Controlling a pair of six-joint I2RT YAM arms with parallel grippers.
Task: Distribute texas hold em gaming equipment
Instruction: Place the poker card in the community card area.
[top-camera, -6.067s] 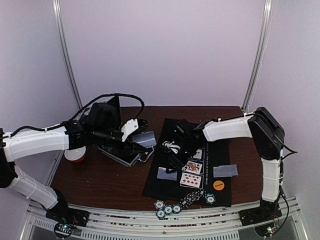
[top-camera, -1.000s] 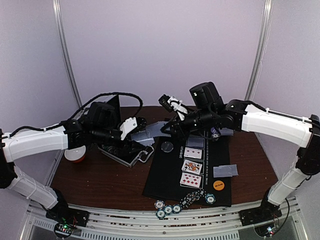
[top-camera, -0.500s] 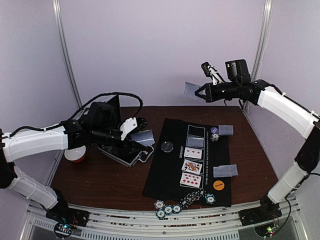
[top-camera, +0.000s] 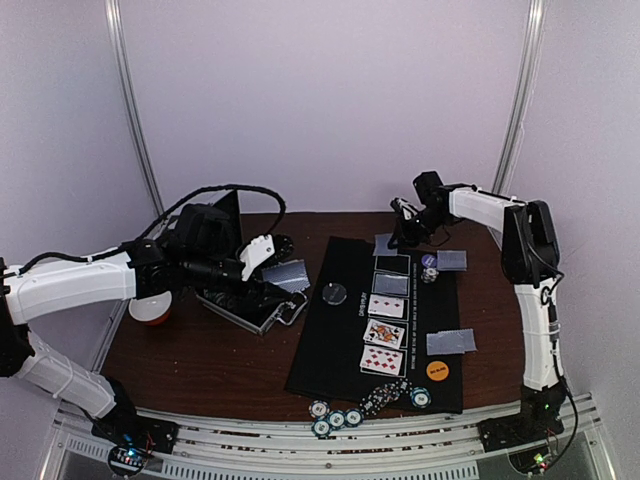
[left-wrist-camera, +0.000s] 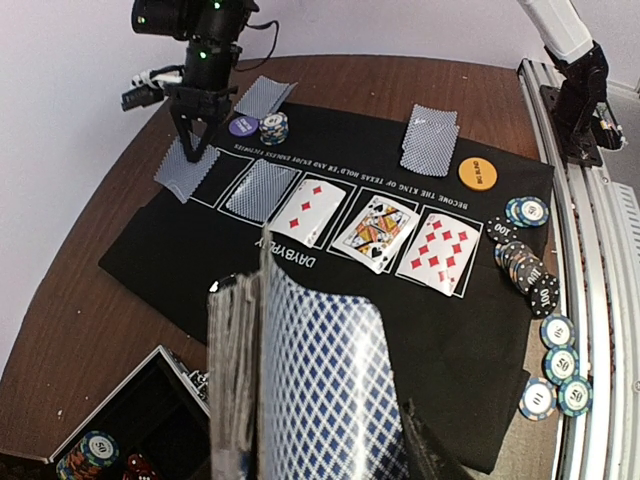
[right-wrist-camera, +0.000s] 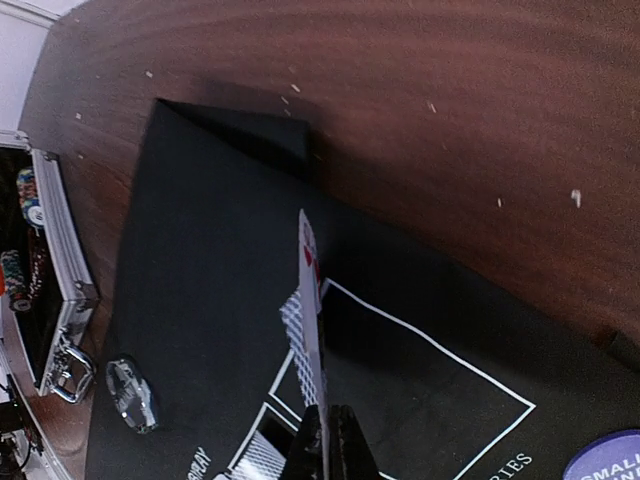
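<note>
My left gripper (top-camera: 268, 270) is shut on a deck of grey-blue-backed cards (left-wrist-camera: 300, 390) and holds it over the silver case (top-camera: 245, 308). My right gripper (top-camera: 399, 236) is shut on one card (right-wrist-camera: 312, 320), which it holds low over the far end of the black mat (top-camera: 330, 360); the card also shows in the left wrist view (left-wrist-camera: 188, 165). In a row on the mat lie one face-down card (top-camera: 390, 263) and three face-up cards (top-camera: 385, 333). A purple disc (left-wrist-camera: 243, 126) and a chip stack (left-wrist-camera: 272, 127) sit at the far right. An orange disc (top-camera: 436, 369) and a dark disc (top-camera: 334, 293) lie on the mat.
Face-down card pairs (top-camera: 450, 260) (top-camera: 450, 342) lie along the mat's right side. Several chips (top-camera: 336, 418) (top-camera: 386, 395) lie at the near edge. The open case holds more chips (left-wrist-camera: 85, 455). A red-and-white bowl (top-camera: 150, 310) stands behind my left arm.
My right arm took a card from beside the face-up cards, swung it up high at the back right, then came down to the mat's far end. The left arm has not moved.
</note>
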